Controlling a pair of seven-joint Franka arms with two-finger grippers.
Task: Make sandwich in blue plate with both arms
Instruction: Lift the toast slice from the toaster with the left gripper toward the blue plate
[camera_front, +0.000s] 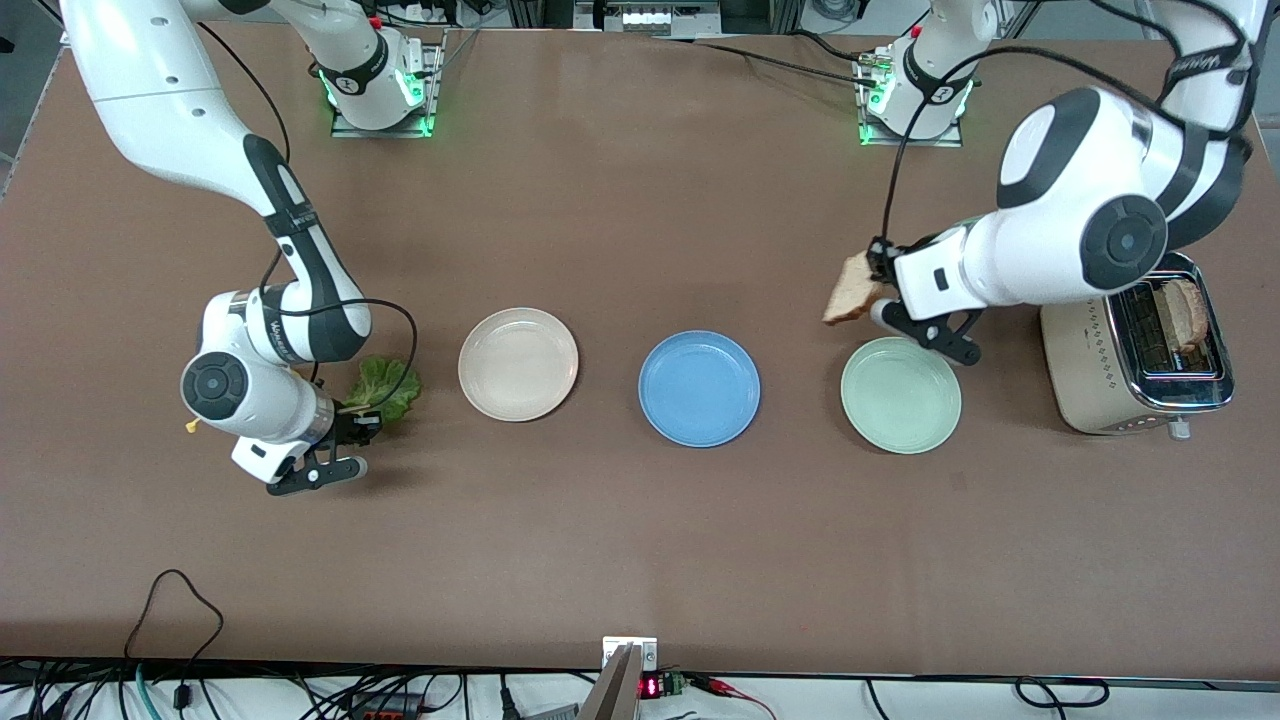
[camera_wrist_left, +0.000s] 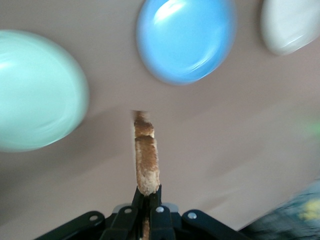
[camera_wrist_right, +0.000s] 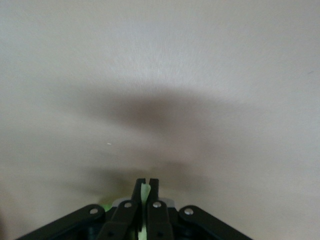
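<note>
Currently, nothing lies on the blue plate (camera_front: 699, 388), so assembly has not begun. The right gripper (camera_front: 362, 428) pinches the lettuce leaf (camera_front: 383, 385) at the table's right-arm end, beside the cream plate (camera_front: 518, 363). The left gripper (camera_front: 880, 290) clamps one bread slice (camera_front: 852, 291) (edge-on, long axis pointing away from the fingers) over the table just beside the mint-green plate (camera_front: 900, 394). A second slice (camera_front: 1185, 312) sits in the toaster (camera_front: 1085, 370).

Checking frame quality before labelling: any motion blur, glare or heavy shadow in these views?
Front view: sharp, evenly lit; soft shadows under the round bright blue plate. Left wrist view: motion-smeared plates with glare streaks, while the light brown toasted bread slice in the left gripper stays crisp. Right wrist view: the table is a blur with a broad dark shadow; the right gripper pinches a green lettuce sliver.
</note>
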